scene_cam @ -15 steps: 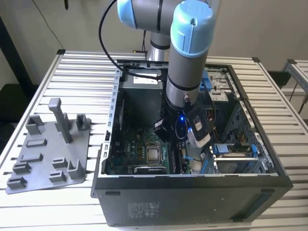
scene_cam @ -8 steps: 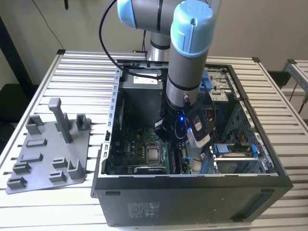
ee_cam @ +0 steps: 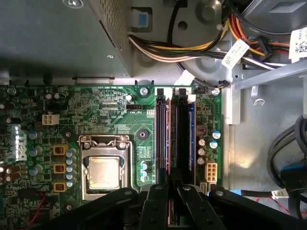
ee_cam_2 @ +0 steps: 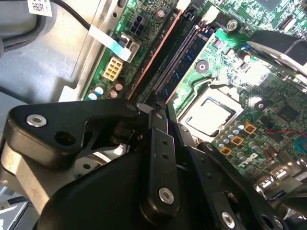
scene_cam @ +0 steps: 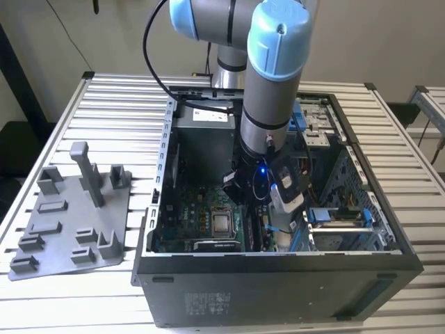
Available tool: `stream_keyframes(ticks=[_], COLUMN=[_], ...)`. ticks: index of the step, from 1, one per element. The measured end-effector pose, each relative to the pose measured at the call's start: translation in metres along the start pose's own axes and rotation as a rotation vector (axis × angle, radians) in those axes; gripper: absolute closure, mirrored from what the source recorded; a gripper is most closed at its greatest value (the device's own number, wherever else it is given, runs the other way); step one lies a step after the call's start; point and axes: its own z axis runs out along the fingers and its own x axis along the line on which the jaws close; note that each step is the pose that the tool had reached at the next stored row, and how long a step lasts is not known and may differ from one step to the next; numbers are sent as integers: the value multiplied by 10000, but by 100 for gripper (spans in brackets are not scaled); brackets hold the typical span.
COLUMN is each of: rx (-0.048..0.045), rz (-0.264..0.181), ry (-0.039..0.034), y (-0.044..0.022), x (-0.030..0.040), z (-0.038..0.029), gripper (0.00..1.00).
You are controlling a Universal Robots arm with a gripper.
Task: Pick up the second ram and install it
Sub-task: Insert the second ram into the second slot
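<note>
The slatted table [scene_cam: 104,97] carries an open computer case [scene_cam: 278,278], the arm reaching down inside. Beneath the pincer [ee_cam: 171,191] lies the green motherboard [ee_cam: 105,110], its processor socket [ee_cam: 104,172] just beside. The pincer's fingers [ee_cam_2: 160,143] are clenched together over the memory slots, where the second ram [ee_cam: 183,134] sits seated, white latch tabs at its far end.

The tool [ee_cam_2: 160,108] hangs just above the motherboard's memory slots [ee_cam_2: 175,55], beside the processor socket [ee_cam_2: 211,112].
</note>
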Motion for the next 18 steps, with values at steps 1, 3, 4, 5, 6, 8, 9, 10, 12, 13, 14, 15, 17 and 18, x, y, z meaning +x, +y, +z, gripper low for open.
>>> stream_keyframes(ticks=[1, 3, 4, 5, 6, 8, 9, 10, 12, 13, 14, 15, 17, 18], rx=[1, 2, 2, 3, 3, 3, 2, 2, 3, 4, 3, 4, 4, 4], rz=[6, 19, 25, 31, 38, 51, 57, 61, 63, 63, 63, 63, 63, 63], ry=[2, 8, 12, 17, 23, 36, 42, 47, 49, 51, 51, 51, 52, 52], y=[0, -4, -7, -10, -13, -18, -18, -19, -20, -20, -20, -20, -20, -20], x=[0, -1, -1, -2, -2, -3, -4, -4, -4, -4, -4, -4, -4, -4], z=[0, -1, -1, -1, -1, 0, 0, 0, 0, 0, 0, 0, 0, 0], gripper=[86, 86, 86, 86, 86, 86, 86, 86, 86, 86, 86, 86, 86, 86])
